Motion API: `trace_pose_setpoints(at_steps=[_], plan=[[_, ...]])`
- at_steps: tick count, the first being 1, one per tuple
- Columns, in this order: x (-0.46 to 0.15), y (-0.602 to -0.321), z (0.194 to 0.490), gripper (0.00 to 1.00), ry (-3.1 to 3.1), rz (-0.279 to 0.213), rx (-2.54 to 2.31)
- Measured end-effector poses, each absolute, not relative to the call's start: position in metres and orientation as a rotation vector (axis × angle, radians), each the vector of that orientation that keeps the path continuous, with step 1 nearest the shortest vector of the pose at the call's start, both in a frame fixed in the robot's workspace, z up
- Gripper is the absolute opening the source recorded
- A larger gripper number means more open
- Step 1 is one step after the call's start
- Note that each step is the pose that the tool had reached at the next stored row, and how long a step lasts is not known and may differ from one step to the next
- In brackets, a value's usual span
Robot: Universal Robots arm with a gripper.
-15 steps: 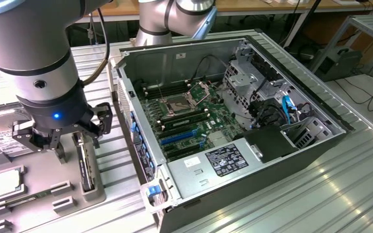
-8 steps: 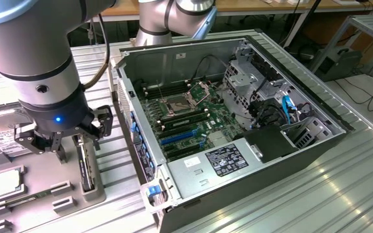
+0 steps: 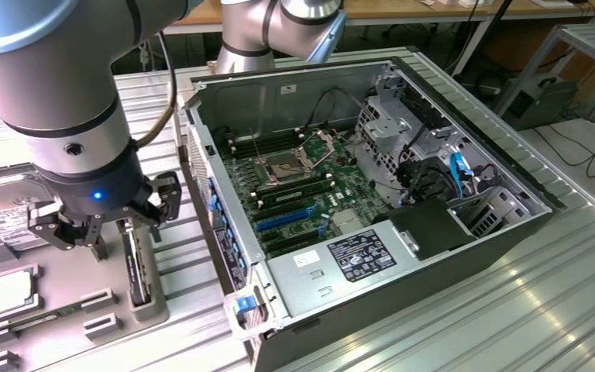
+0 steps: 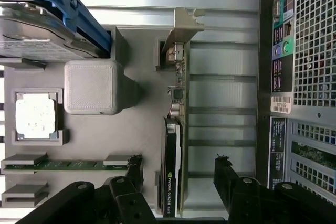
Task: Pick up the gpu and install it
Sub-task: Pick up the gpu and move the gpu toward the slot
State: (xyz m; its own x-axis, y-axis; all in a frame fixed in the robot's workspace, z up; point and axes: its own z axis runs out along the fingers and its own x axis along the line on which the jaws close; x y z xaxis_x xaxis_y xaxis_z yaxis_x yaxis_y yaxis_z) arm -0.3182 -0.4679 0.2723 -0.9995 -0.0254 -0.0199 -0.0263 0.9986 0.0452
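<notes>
- The fingers [image 4: 224, 171] stand wide open, one on each side of the gpu [image 4: 172, 179], holding nothing.
- The gpu sits in its tray [image 4: 142, 129]; lifting and installing are left.

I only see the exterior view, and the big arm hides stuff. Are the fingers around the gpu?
Observer: Yes. In the wrist view the open fingers stand one on each side of the gpu, not touching it.
Operator: What's written on it?
Observer: Its dark edge says NVIDIA.
Operator: Where's the shiny part?
Observer: The silver bracket is at the end farthest from the fingers.
</notes>
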Motion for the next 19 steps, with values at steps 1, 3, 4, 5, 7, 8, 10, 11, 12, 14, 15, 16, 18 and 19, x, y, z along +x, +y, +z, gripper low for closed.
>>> trace_pose_setpoints(at_steps=[1, 3, 4, 5, 7, 8, 10, 11, 12, 14, 15, 16, 18, 19], plan=[[-0.318, -0.468, 0.272, 0.66, 3.121, 0.071, -0.048], [-0.318, -0.468, 0.268, 0.66, 3.121, 0.071, -0.056], [-0.318, -0.468, 0.266, 0.66, 3.121, 0.071, -0.057], [-0.318, -0.468, 0.265, 0.66, 3.121, 0.071, -0.057], [-0.318, -0.468, 0.262, 0.66, 3.121, 0.071, -0.059], [-0.318, -0.467, 0.261, 0.66, 3.121, 0.071, -0.060], [-0.318, -0.466, 0.259, 0.66, 3.121, 0.071, -0.062], [-0.318, -0.465, 0.258, 0.66, 3.121, 0.071, -0.063], [-0.318, -0.465, 0.257, 0.66, 3.121, 0.071, -0.063], [-0.320, -0.464, 0.256, 0.66, 3.121, 0.071, -0.064], [-0.321, -0.463, 0.255, 0.66, 3.121, 0.071, -0.064], [-0.322, -0.462, 0.254, 0.66, 3.121, 0.071, -0.064], [-0.322, -0.460, 0.251, 0.66, 3.121, 0.071, -0.064], [-0.322, -0.459, 0.250, 0.66, 3.121, 0.071, -0.064]])
